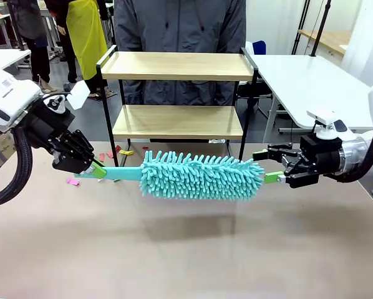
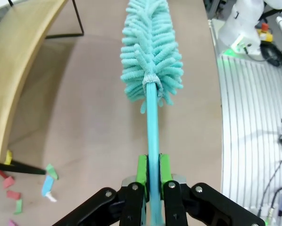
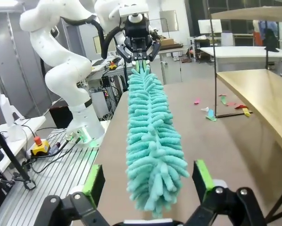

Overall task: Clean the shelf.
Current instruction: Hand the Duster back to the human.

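- The shelf (image 1: 177, 93) stands at the table's (image 1: 186, 249) far edge.
- Left gripper (image 1: 94, 167) fingers clench the duster (image 1: 202, 175) handle.
- Right gripper (image 1: 275, 166) fingers spread wide at the duster's tip, grasping nothing.
- Likely step: readying the duster; next, lift it onto the boards.

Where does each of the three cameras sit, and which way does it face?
Front: between the arms, facing the shelf and person; left gripper and right gripper show.
Left wrist: along its shut fingers down the duster handle.
Right wrist: between its open fingers, toward the left arm.
Shared: duster, shelf, coloured scraps.
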Controlling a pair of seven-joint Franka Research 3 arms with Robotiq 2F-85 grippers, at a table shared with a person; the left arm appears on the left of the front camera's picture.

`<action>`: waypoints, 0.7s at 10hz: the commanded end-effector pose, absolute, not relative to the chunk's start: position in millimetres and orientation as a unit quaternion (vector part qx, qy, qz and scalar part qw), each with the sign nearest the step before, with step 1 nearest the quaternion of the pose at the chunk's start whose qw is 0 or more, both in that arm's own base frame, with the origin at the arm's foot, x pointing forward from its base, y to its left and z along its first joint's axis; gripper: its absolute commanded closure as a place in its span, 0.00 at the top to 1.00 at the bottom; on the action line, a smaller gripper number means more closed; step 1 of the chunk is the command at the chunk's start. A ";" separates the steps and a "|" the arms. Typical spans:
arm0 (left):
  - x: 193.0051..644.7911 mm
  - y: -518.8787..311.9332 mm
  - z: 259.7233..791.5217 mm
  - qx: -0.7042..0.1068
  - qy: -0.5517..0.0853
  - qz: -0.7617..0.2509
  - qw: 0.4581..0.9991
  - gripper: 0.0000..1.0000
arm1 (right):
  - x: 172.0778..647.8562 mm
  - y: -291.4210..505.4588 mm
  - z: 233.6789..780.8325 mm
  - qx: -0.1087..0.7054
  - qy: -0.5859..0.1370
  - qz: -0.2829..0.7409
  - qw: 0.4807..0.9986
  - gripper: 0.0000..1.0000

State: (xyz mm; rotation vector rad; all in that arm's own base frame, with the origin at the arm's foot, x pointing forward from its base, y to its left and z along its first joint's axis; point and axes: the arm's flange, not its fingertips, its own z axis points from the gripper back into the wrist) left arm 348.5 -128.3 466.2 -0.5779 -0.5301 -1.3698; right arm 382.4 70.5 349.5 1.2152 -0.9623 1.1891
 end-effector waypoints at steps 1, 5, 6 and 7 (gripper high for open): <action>348.9 -129.0 468.0 -0.273 -0.248 -0.610 0.701 0.13 | 385.5 74.0 343.7 0.523 -0.421 0.497 0.550 1.00; 348.9 -129.0 468.0 -0.273 -0.248 -0.610 0.701 0.13 | 389.9 94.7 317.9 0.547 -0.396 0.487 0.553 1.00; 348.9 -129.0 468.0 -0.273 -0.248 -0.610 0.701 0.13 | 389.8 101.9 309.7 0.557 -0.391 0.482 0.552 1.00; 348.9 -129.0 468.0 -0.273 -0.248 -0.610 0.701 0.13 | 389.0 107.8 304.6 0.562 -0.391 0.480 0.549 1.00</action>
